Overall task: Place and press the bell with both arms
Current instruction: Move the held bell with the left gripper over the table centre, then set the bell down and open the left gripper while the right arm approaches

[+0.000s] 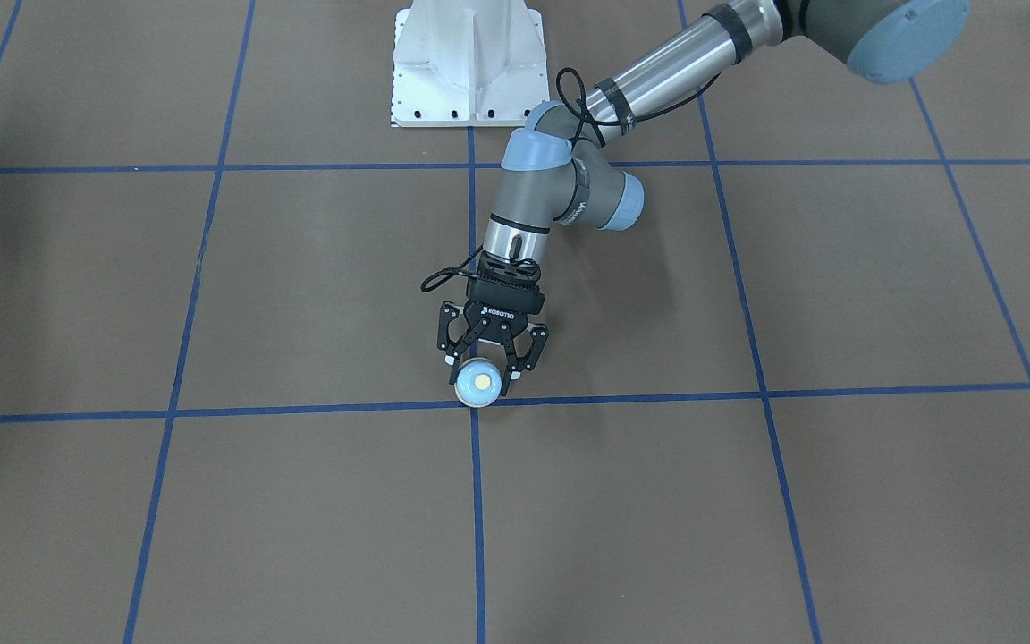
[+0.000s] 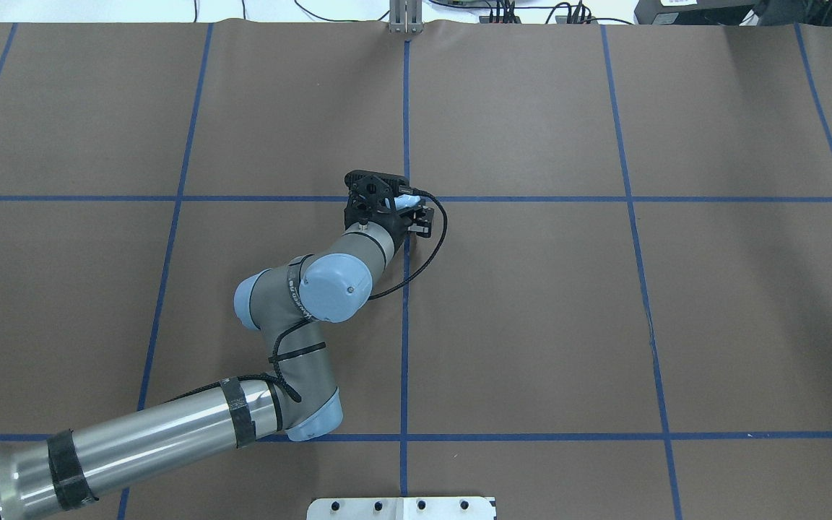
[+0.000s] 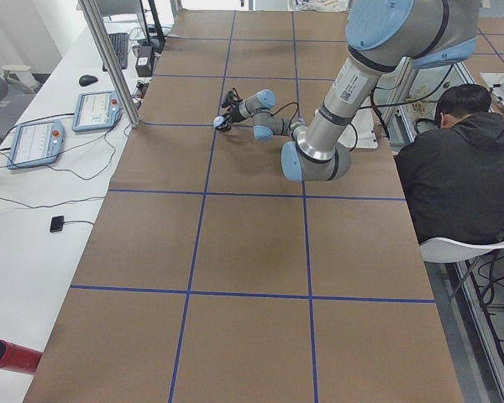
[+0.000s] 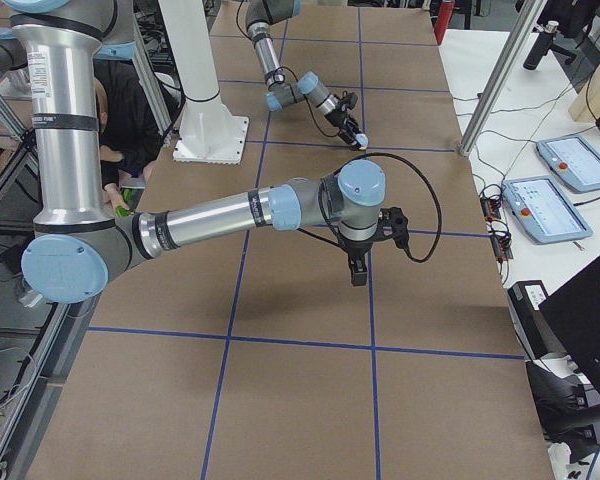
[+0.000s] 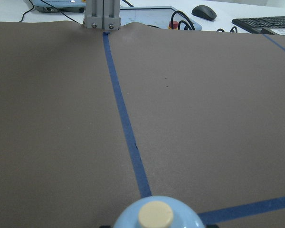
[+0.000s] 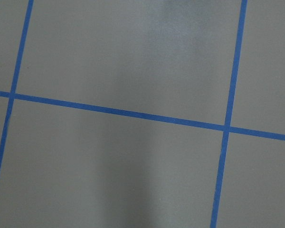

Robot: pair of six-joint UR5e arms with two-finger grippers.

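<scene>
We see the left gripper (image 1: 481, 367) clamped on the bell (image 1: 478, 383), with one finger at each side of its light-blue dome. The bell is at the crossing of two blue tape lines (image 1: 622, 398), near the middle of the brown table (image 1: 747, 501). The right gripper (image 4: 357, 272) hangs well apart from the bell, and we cannot tell if its fingers are apart or together.

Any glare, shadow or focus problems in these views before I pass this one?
Right wrist view: the paper looks washed grey, with a pale glare patch at top centre and a soft dark band below it. Left wrist view: the bell is cropped by the bottom edge and slightly soft. Front-facing view: even light, faint shadow at upper left.
</scene>
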